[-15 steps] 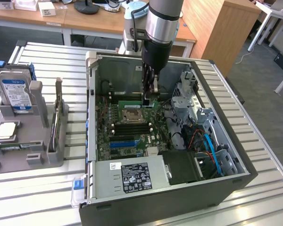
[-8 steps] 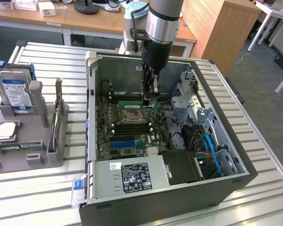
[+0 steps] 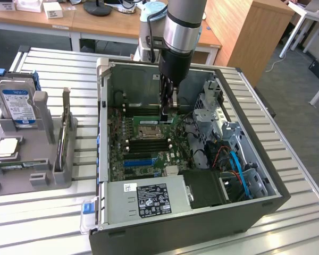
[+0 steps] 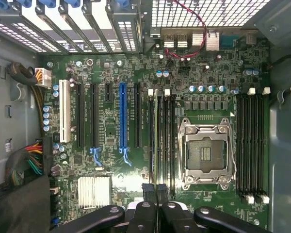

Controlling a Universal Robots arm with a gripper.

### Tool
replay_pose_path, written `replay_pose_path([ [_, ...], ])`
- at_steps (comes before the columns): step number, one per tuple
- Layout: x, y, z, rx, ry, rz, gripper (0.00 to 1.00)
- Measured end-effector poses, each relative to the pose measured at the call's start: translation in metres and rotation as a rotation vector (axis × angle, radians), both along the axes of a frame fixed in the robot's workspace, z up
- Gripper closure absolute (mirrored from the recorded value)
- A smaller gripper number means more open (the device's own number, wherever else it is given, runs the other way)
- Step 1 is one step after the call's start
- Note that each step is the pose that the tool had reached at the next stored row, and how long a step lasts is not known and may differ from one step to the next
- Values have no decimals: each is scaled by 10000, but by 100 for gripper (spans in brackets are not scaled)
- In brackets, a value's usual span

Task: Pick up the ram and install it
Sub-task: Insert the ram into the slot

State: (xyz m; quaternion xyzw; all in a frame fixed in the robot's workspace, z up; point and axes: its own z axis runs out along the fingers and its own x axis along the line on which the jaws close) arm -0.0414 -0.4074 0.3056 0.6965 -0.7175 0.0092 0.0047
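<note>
I see black two-finger gripper (image 3: 168, 110) low inside open grey computer case (image 3: 202, 235), above green motherboard (image 4: 111, 160). Long thin green ram stick (image 4: 156, 131) is held on edge above black memory slots, just beside silver CPU socket (image 4: 206, 150). Fingers (image 4: 147, 190) drawn nearly together, pinching stick's near end between them.
</note>
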Motion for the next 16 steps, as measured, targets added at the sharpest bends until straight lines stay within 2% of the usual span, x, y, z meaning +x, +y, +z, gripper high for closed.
replay_pose_path([
  [16,0,0,-145,0,1,0,88],
])
